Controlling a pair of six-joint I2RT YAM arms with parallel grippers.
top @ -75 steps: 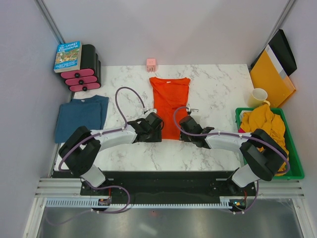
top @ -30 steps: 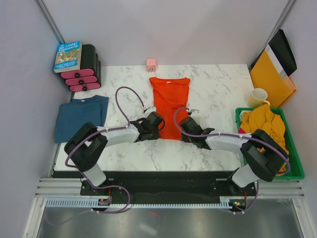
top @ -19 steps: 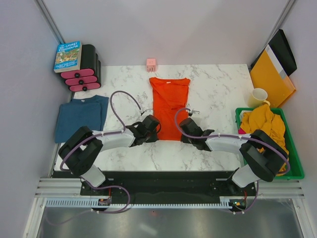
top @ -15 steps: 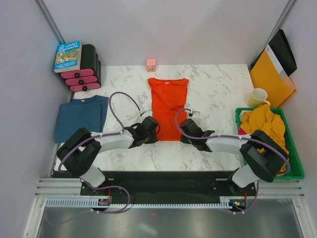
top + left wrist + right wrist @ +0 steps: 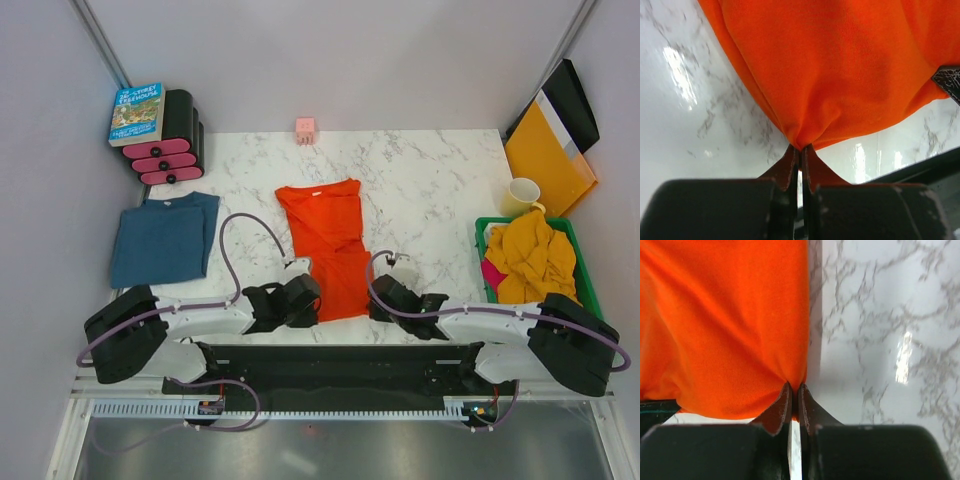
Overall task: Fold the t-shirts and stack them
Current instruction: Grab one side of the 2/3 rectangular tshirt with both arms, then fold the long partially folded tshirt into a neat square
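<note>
Moved: both arms have drawn back toward the bottom of the overhead frame, and the orange-red t-shirt has been dragged with them. Its collar, which lay close under the pink cube, now sits well below it and has swung toward the left.
Near left: the left gripper has its fingers pinched together on the shirt's near-left hem corner, and cloth gathers into the tips.
Near right: the right gripper is clamped the same way on the near-right hem corner.
Shirt's place: centre of the overhead frame on the marble table. The hem is close to the front edge and the body slants up and left.
Shirt's look: plain bright orange-red, sleeves tucked in so it reads as a long narrow strip, with soft creases fanning from each pinch.
Handling: likely light, limp and easy to slide on the glossy marble. It should sag between the two holds, so the hem corners suit it, kept spread apart.
Middle left: a teal-blue t-shirt lies flat — already squared off.
Middle right: a mustard-yellow t-shirt is crumpled in a green bin.
Far: a pale mug, a yellow-orange folder and a book at upper left.
</note>
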